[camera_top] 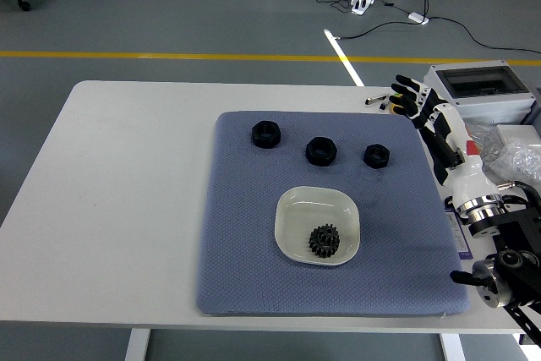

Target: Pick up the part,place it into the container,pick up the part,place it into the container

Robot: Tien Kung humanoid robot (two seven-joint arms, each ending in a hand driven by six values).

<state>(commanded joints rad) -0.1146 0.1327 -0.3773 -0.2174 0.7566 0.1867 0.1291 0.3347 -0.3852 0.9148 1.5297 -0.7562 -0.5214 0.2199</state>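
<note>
A pale square dish (296,213) sits on the blue-grey mat (245,251) and holds one black gear (323,240). Three black nut-shaped parts lie in a row behind it: left nut (265,134), middle nut (321,150), smaller right nut (376,155). My right hand (414,99), white with black fingers, is raised at the mat's right edge, fingers spread and holding nothing, well clear of the parts. My left arm is out of view.
A grey electrical box (479,93) with a clear lid stands at the table's back right. A yellow tape measure (406,104) and small tools lie beside it. Plastic bags (516,158) lie at the far right.
</note>
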